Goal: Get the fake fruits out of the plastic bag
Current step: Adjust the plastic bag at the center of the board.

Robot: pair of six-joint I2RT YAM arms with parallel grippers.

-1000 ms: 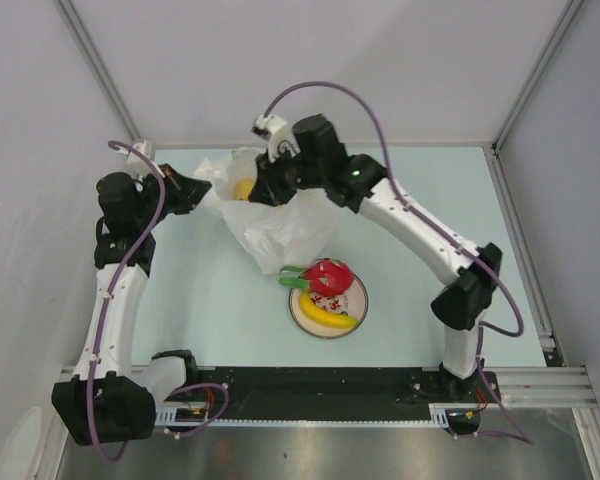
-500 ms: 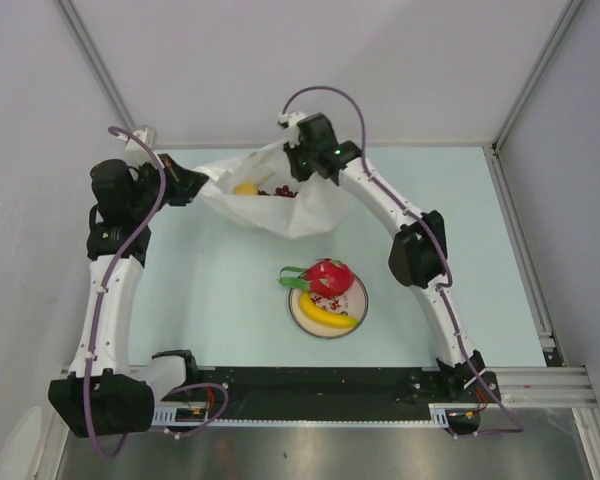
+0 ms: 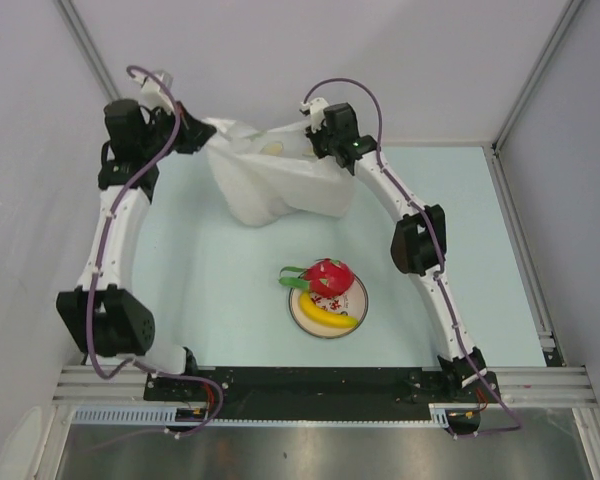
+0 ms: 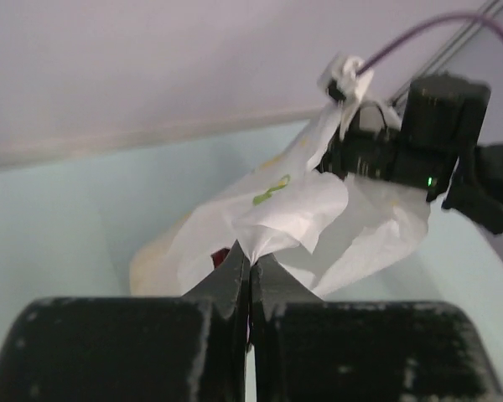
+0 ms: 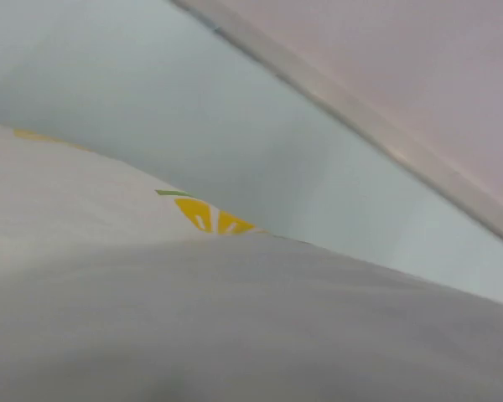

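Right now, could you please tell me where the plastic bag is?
In the top view the plastic bag is at the far side of the table, held between the left gripper and the right gripper, beyond the plate.

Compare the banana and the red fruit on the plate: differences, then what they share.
The banana is yellow, long and curved; the red fruit is round with green leaves. The banana lies at the near side of the plate; the red fruit sits at its far side, leaves over the left rim. Both rest on the plate, outside the bag.
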